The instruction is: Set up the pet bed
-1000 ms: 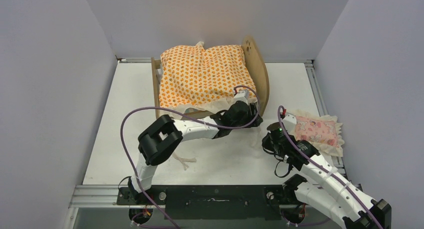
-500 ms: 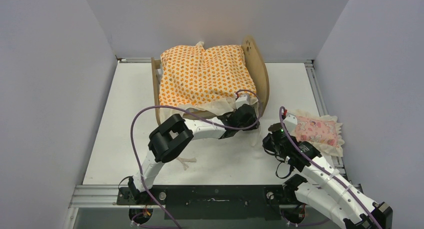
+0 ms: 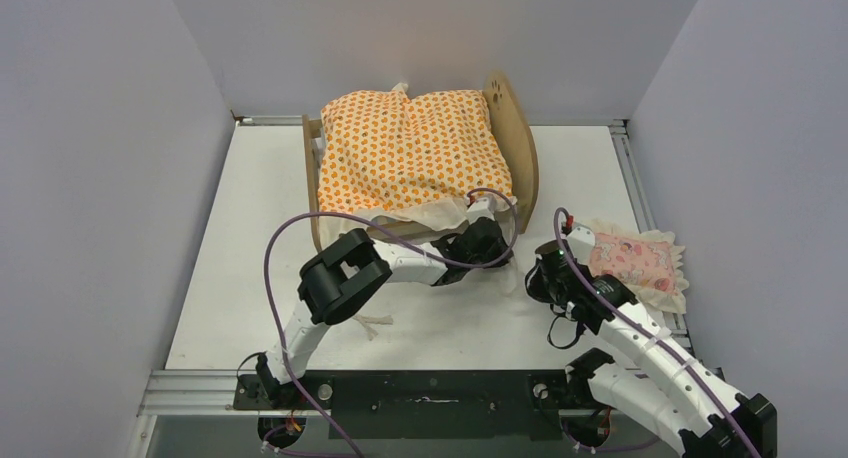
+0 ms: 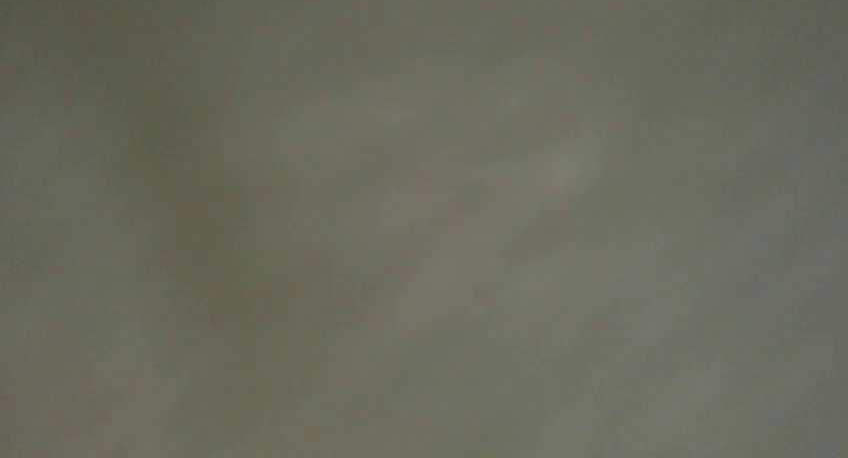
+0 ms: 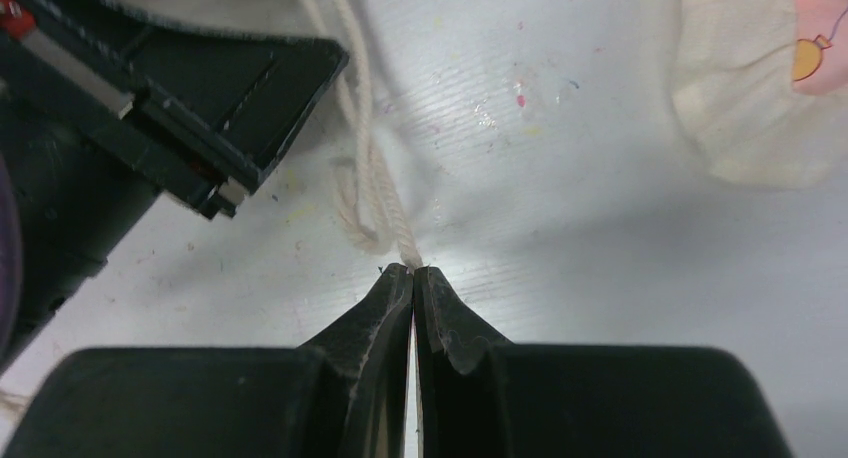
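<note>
The pet bed stands at the back of the table, its plywood headboard with the paw cutout on the right. The orange-patterned mattress lies on it and hides the base. My left gripper sits at the bed's near right corner, against the mattress's cream ruffle; its fingers are hidden and its wrist view shows only blurred fabric. My right gripper is shut on a cream cord that runs from the mattress edge down to the table. In the top view it is just right of the left gripper.
The pink frilled pillow lies at the table's right edge, its cream ruffle in the right wrist view. A loose cream cord lies near the left arm. The left arm's black body is close beside my right fingers.
The left gripper has moved down at the bed's corner and its elbow has swung right. The right gripper has barely moved.
</note>
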Robot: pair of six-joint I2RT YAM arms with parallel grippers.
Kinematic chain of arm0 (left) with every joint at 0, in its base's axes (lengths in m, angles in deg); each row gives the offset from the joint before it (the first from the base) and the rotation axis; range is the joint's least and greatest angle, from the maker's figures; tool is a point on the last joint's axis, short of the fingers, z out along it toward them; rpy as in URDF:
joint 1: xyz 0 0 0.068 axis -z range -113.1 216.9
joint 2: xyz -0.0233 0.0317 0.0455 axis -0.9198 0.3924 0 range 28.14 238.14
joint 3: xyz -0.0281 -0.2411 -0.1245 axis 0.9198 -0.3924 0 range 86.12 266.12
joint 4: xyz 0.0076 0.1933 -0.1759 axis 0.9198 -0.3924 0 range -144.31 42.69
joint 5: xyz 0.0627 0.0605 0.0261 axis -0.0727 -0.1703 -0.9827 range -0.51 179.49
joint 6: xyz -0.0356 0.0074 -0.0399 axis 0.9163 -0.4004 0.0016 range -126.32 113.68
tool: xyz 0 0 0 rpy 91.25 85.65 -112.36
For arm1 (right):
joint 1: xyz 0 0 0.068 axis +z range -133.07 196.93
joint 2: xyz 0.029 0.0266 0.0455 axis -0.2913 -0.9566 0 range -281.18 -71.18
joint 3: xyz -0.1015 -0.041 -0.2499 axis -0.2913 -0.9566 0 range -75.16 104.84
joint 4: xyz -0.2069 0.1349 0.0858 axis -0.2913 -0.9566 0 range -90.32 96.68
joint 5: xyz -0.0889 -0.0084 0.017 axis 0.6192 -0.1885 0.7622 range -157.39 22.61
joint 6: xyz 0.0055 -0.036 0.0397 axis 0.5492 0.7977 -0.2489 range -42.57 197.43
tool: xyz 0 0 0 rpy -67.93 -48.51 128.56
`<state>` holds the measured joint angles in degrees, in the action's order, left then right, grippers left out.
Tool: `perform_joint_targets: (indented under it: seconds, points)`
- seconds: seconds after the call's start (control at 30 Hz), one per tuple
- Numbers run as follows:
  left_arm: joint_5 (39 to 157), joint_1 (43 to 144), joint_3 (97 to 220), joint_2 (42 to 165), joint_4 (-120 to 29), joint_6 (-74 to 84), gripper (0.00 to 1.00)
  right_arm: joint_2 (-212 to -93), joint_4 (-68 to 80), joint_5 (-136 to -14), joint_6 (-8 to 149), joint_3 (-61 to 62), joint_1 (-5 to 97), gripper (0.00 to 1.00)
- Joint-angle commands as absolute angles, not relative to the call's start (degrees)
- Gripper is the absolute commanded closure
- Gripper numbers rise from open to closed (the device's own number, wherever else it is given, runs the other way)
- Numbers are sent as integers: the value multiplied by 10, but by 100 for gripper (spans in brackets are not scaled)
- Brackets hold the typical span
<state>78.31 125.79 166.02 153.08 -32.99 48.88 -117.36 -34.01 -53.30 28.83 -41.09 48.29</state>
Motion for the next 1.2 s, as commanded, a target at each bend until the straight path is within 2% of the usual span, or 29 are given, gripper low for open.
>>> perform_joint_targets:
  seconds: [0.0,0.2,0.67,1.17]
  points:
    - [794,1255,1618,1479,-244,484,100,-1190,-326,-529,280,-375,451,94]
    - [798,1254,1571,1450,-195,486,100,-1252,-278,-538,256,-341,412,91]
    - [814,1253,1502,1417,-91,467,100,-1449,-209,-613,285,-266,364,94]
    - [840,1254,1485,1409,-54,449,100,-1468,-171,-590,205,-312,325,95]
